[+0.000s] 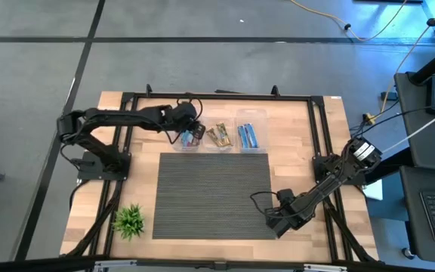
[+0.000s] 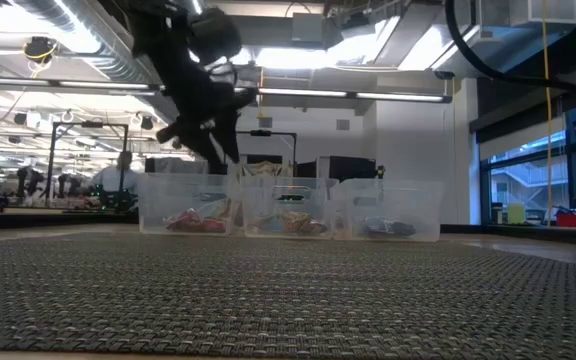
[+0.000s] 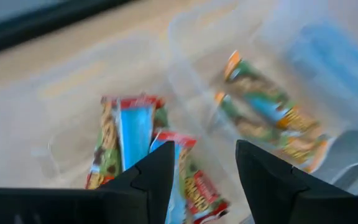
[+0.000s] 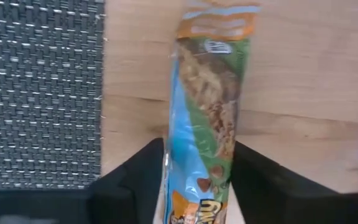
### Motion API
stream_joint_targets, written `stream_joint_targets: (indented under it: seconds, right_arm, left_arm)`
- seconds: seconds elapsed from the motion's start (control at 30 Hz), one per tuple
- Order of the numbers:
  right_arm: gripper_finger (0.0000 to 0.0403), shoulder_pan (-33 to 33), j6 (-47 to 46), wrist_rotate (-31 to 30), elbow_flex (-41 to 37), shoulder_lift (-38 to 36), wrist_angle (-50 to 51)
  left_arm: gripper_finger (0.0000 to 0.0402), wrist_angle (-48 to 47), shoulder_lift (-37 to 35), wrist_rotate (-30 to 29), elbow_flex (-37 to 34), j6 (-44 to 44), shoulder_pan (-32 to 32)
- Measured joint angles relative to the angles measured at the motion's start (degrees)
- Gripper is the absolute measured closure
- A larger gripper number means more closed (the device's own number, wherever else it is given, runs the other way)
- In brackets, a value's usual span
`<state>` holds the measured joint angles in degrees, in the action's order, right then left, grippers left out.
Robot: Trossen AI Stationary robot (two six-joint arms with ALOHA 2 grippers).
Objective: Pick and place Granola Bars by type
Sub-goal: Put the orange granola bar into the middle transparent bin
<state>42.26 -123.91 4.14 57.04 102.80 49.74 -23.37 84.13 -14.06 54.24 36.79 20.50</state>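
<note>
Woven grey mat (image 1: 214, 195) fills the low view's foreground and covers the middle of the wooden table (image 1: 319, 136); it carries no bars. Past its far edge, three clear bins stand in a row: a left bin (image 1: 189, 140) with red bars (image 3: 132, 134), a middle bin (image 1: 219, 136) with gold-and-green bars (image 3: 269, 112), and a right bin (image 1: 251, 132) with blue bars (image 1: 248, 136). Sorting looks nearly finished, since every bar seen on the table sits in a bin except one. That last bar (image 4: 210, 106), gold and green, is clamped between the jaws of the right gripper (image 1: 282, 221), low over bare wood at the mat's near right corner, well away from the bins. It seems bound for the middle bin, so a carry and a drop remain. Over the left bin hangs the left gripper (image 3: 197, 168), jaws apart and empty, the red bars just beneath. A small green plant (image 1: 129, 220) stands near the mat's near left corner.
</note>
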Motion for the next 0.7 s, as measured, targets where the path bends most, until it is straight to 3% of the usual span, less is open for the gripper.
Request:
stream_joint_targets:
  seconds: [0.27, 0.43, 0.7]
  right_arm:
    - [0.0295, 0.0, 3.21, -0.03, 0.47, 0.13, 0.93]
    - [0.0326, 0.11, 4.48, -0.37, 3.42, 0.1, 6.66]
    - [0.0321, -4.18, 14.9, -15.62, 9.78, -6.64, 9.56]
  left_arm:
    - [0.0236, 3.01, -7.22, 0.04, 0.0, -4.12, -0.29]
    - [0.0237, 2.83, -11.7, 0.1, 0.0, -6.07, -0.74]
    - [0.0236, 2.7, -15.52, 0.23, 0.0, -7.22, -3.91]
